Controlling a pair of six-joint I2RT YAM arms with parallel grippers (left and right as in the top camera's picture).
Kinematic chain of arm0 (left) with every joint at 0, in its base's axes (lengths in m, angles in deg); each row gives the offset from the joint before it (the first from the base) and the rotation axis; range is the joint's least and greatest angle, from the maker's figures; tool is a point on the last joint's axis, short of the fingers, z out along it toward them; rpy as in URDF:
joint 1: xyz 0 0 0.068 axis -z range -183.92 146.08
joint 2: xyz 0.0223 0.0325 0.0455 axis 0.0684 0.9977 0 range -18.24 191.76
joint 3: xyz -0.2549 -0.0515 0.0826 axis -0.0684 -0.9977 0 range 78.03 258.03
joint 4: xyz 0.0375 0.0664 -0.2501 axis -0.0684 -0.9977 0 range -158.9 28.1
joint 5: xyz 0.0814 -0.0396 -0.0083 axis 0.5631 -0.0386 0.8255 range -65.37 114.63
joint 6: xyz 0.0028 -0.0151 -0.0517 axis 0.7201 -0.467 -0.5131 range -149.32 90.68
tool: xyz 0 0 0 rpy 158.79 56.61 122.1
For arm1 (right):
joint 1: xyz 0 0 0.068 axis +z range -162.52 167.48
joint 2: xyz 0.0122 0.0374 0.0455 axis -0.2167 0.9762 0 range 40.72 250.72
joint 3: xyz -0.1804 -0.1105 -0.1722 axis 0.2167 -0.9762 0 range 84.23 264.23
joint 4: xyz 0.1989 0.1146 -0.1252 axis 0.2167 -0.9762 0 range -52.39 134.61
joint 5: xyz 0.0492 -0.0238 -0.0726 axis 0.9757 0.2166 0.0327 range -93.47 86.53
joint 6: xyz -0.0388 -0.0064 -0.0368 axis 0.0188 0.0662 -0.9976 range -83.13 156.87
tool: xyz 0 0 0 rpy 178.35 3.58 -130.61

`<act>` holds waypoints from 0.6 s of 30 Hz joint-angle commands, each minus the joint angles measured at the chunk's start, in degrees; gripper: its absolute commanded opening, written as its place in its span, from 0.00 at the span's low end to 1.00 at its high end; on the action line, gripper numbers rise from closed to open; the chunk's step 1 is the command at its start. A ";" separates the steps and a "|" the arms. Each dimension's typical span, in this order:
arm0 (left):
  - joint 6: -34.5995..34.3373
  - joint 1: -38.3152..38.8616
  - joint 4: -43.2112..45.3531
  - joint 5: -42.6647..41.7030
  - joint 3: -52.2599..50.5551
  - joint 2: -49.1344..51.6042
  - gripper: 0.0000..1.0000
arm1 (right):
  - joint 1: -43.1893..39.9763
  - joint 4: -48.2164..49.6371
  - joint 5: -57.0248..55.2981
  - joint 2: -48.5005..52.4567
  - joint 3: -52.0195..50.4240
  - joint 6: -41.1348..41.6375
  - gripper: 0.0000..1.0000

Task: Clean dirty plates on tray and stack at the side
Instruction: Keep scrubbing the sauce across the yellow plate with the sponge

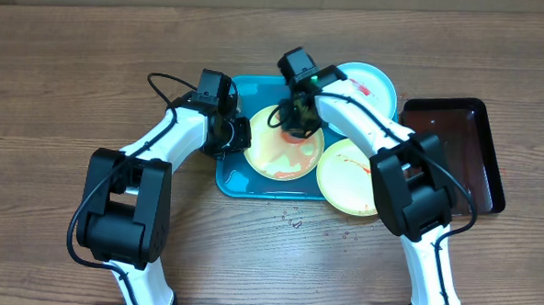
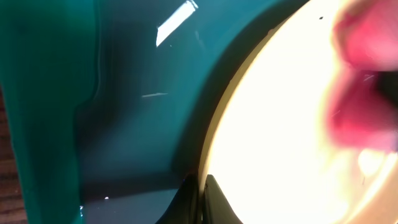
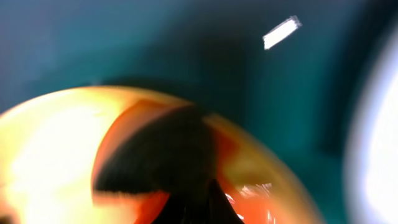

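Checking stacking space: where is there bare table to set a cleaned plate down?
Bare table lies left of the tray, past the left arm, and in front of it. The right is crowded: yellow plate, blue plate, black tray.

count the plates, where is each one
3. One yellow-green plate sits central on the tray, a second yellow-green plate overhangs its near right corner, and the light blue plate lies at its far right corner. None seems hidden.
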 commanded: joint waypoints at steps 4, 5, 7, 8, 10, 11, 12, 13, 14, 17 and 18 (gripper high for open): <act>1.33 0.09 -0.22 -0.20 -0.33 0.31 0.04 | -1.33 -3.69 -6.54 1.25 0.55 -1.64 0.04; 1.31 0.09 -0.22 -0.20 -0.33 0.31 0.04 | -1.09 -4.76 -3.72 1.25 0.55 -1.66 0.04; 1.31 0.02 -0.17 -0.20 -0.33 0.31 0.04 | -0.83 -7.04 1.09 1.25 0.55 -1.64 0.04; 1.31 -0.02 -0.17 -0.20 -0.33 0.31 0.04 | -0.81 -8.26 3.23 1.25 0.55 -1.62 0.04; 1.29 -0.07 -0.20 -0.20 -0.33 0.31 0.04 | -0.81 -11.72 7.61 1.25 0.55 -1.57 0.04; 1.29 -0.07 -0.20 -0.20 -0.33 0.31 0.04 | -0.81 -12.98 8.68 1.25 0.55 -1.40 0.04; 1.29 -0.07 -0.17 -0.20 -0.33 0.31 0.04 | -0.81 -14.47 9.70 1.25 0.55 -1.38 0.04; 1.29 -0.07 -0.20 -0.22 -0.33 0.31 0.04 | -0.81 -15.87 10.40 1.25 0.55 -1.40 0.04; 1.29 -0.07 -0.17 -0.20 -0.33 0.31 0.04 | -0.70 -17.07 10.91 1.25 0.55 -1.42 0.04; 1.29 -0.07 -0.15 -0.22 -0.33 0.31 0.04 | -0.28 -19.06 12.37 1.25 0.52 -1.44 0.04; 1.29 -0.07 -0.11 -0.24 -0.33 0.31 0.04 | -0.09 -19.08 13.18 1.25 0.52 -1.46 0.04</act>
